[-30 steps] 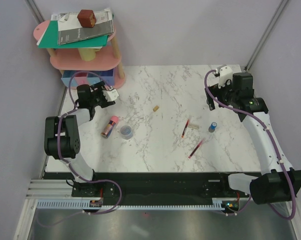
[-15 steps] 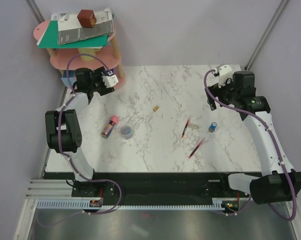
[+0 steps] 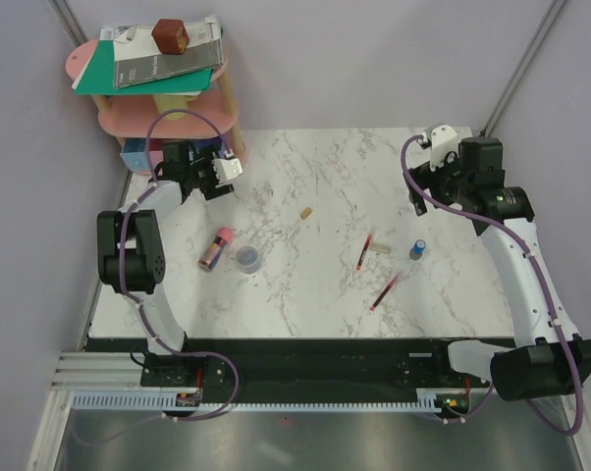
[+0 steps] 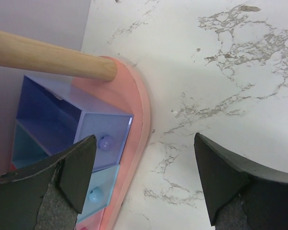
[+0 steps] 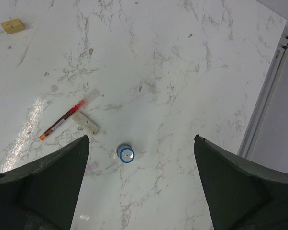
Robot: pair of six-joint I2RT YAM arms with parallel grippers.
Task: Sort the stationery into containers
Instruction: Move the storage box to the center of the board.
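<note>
The stationery lies on the marble table: a pink-yellow tube (image 3: 215, 248), a round clear piece (image 3: 247, 258), a tan eraser (image 3: 304, 211), two red pens (image 3: 363, 252) (image 3: 385, 291), a pale eraser (image 3: 382, 247) and a blue cylinder (image 3: 417, 248). The joined bins (image 3: 136, 157) sit under the pink shelf. In the left wrist view the purple-blue bin (image 4: 94, 132) and light blue bin (image 4: 98, 196) show. My left gripper (image 3: 209, 177) (image 4: 144, 143) is open and empty beside the shelf base. My right gripper (image 3: 435, 175) (image 5: 141, 143) is open and empty, high above the blue cylinder (image 5: 126, 154).
The pink tiered shelf (image 3: 183, 123) stands at the back left, with green and grey books (image 3: 143, 69) and a brown cube (image 3: 170, 35) on top. Its wooden post (image 4: 48, 60) and pink base (image 4: 139, 110) are close to my left fingers. Pale lavender-grey walls enclose the table.
My left gripper has shifted slightly beside the shelf base and turned rightward. The right arm has barely moved. The stationery has not moved.
</note>
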